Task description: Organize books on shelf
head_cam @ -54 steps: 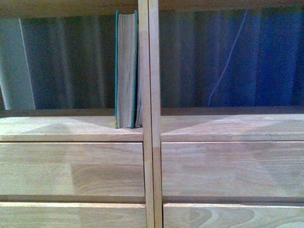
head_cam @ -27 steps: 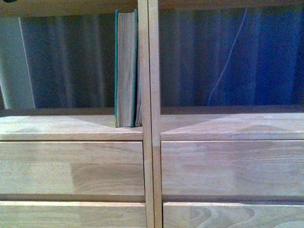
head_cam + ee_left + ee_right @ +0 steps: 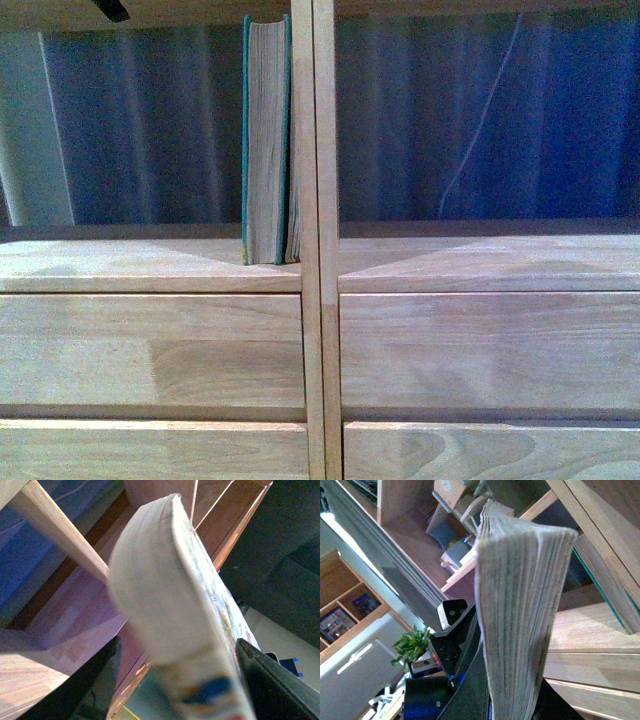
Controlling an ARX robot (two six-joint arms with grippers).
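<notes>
A thick teal-covered book (image 3: 265,140) stands upright on the pale wood shelf (image 3: 150,265), close to the centre divider (image 3: 312,200), with a thinner volume squeezed between. It also shows in the right wrist view (image 3: 607,587). My left gripper (image 3: 200,695) is shut on the white paperback (image 3: 165,595), whose colourful cover edge shows beside one black finger (image 3: 272,685); it is held near the shelf frame. My right gripper (image 3: 512,700) is shut on a thick book (image 3: 517,605) with greyish page edges, held upright in front of the shelf. Neither gripper is clearly in the front view.
Flat drawer fronts (image 3: 150,350) lie below the shelf board. The right compartment (image 3: 480,130) shows only a blue curtain behind. A dark tip (image 3: 112,10) pokes in at the top left. A cabinet, plant (image 3: 412,645) and clutter lie behind in the right wrist view.
The shelf and teal book have slid slightly up in the front view. A dark tip has come into view at the top left edge.
</notes>
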